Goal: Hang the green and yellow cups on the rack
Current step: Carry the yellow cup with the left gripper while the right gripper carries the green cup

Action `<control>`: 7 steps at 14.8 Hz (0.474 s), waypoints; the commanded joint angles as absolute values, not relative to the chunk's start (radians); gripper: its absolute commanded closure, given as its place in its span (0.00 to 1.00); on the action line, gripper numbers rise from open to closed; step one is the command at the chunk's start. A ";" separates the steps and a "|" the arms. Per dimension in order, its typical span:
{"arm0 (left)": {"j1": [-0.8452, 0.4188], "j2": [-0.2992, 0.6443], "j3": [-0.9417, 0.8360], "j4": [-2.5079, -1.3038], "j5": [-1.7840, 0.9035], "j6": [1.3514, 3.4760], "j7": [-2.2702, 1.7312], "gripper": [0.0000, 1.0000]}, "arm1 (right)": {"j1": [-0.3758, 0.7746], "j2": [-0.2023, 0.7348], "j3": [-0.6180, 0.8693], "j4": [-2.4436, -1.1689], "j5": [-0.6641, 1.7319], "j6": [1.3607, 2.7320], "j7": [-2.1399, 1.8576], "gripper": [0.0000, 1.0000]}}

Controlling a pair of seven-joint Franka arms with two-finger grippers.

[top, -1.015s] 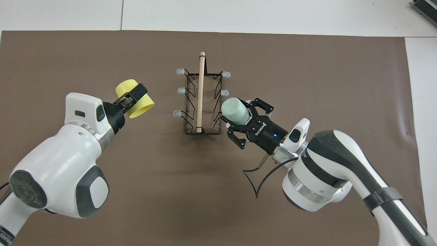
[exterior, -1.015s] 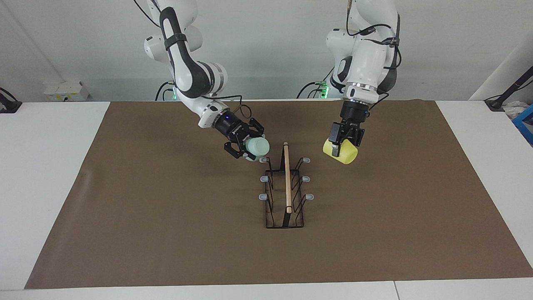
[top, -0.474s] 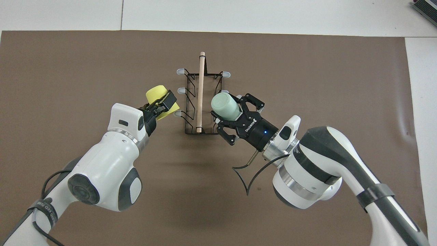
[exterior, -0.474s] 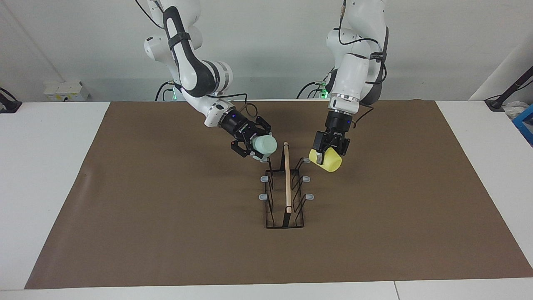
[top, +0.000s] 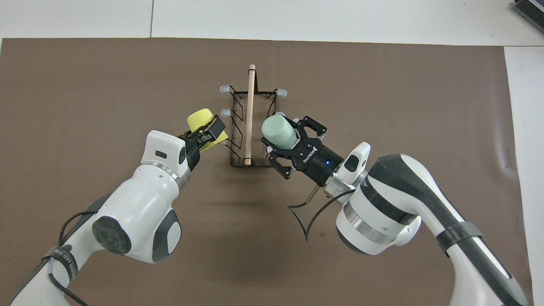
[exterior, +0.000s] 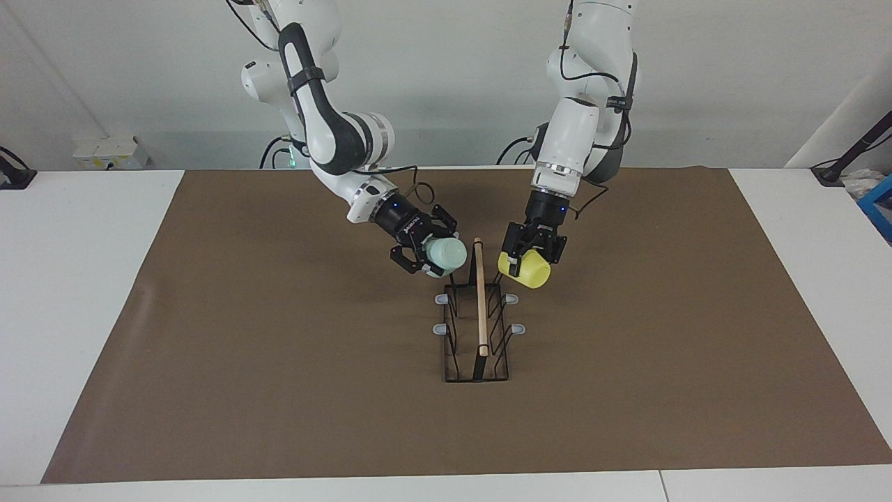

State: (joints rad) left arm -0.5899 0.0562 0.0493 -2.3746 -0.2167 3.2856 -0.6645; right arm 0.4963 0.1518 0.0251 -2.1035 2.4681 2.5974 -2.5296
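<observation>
Facing view: I see left gripper [exterior: 533, 259] fingers clamped on the yellow cup [exterior: 527, 270], right gripper [exterior: 433, 252] fingers clamped on the green cup [exterior: 446, 254], both at the rack [exterior: 477, 328].

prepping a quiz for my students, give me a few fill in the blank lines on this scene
1. The left gripper holds the ____ cup.
2. The right gripper holds the ____ cup.
3. Both cups are held beside the black wire ____.
4. The rod along its top is made of ____.

Missing words: yellow; green; rack; wood
</observation>
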 commanded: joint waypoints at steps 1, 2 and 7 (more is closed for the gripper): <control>-0.634 0.035 0.063 -2.424 -0.204 3.297 -0.666 1.00 | 0.512 0.184 0.021 -2.085 2.558 2.596 -2.614 0.90; -0.634 0.035 0.063 -2.425 -0.204 3.287 -0.667 1.00 | 0.515 0.193 0.021 -2.085 2.563 2.588 -2.621 0.90; -0.632 0.029 0.067 -2.393 -0.204 3.145 -0.660 0.26 | 0.511 0.271 0.021 -2.103 2.655 2.407 -2.709 0.90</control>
State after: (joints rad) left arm -0.6163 0.0553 0.0570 -2.3937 -0.2167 3.2288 -0.6644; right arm 0.5115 0.2219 0.0239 -2.1036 2.5490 2.4860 -2.6175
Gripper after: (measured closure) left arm 0.313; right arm 0.313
